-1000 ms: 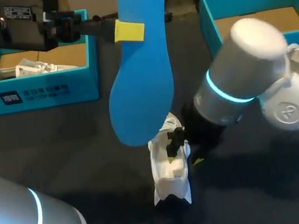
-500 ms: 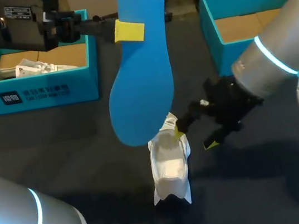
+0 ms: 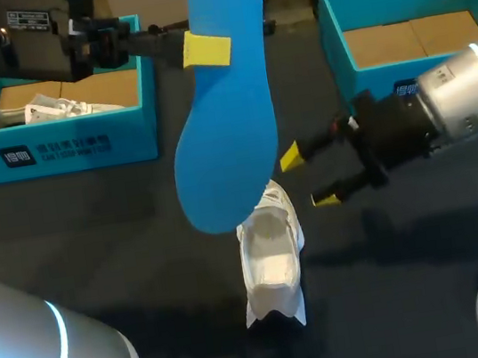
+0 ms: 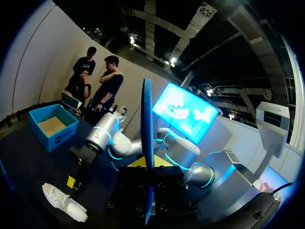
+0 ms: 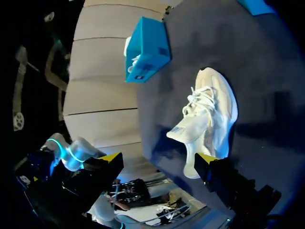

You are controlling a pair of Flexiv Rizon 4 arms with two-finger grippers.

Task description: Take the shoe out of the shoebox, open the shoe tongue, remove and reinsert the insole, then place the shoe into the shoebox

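A white shoe [image 3: 272, 260] lies on the dark table, toe pointing to the far side. High above it my left gripper [image 3: 209, 48] is shut on a long blue insole [image 3: 228, 135], which hangs down toward the shoe. In the left wrist view the insole [image 4: 147, 138] stands edge-on between the fingers, with the shoe [image 4: 62, 202] far below. My right gripper [image 3: 307, 178] is open to the right of the shoe, clear of it and holding nothing. From its wrist view, the shoe [image 5: 209, 119] lies ahead of the spread fingers [image 5: 112, 160].
A teal shoebox [image 3: 73, 150] at the back left holds another white shoe [image 3: 40, 110]. A second teal shoebox [image 3: 334, 30] at the back right shows only its cardboard floor. My right arm reaches in just in front of that box.
My right gripper has drawn back from the shoe, moving right and away, and its fingers have spread wide. The left gripper and the insole have not moved, and neither has the shoe.
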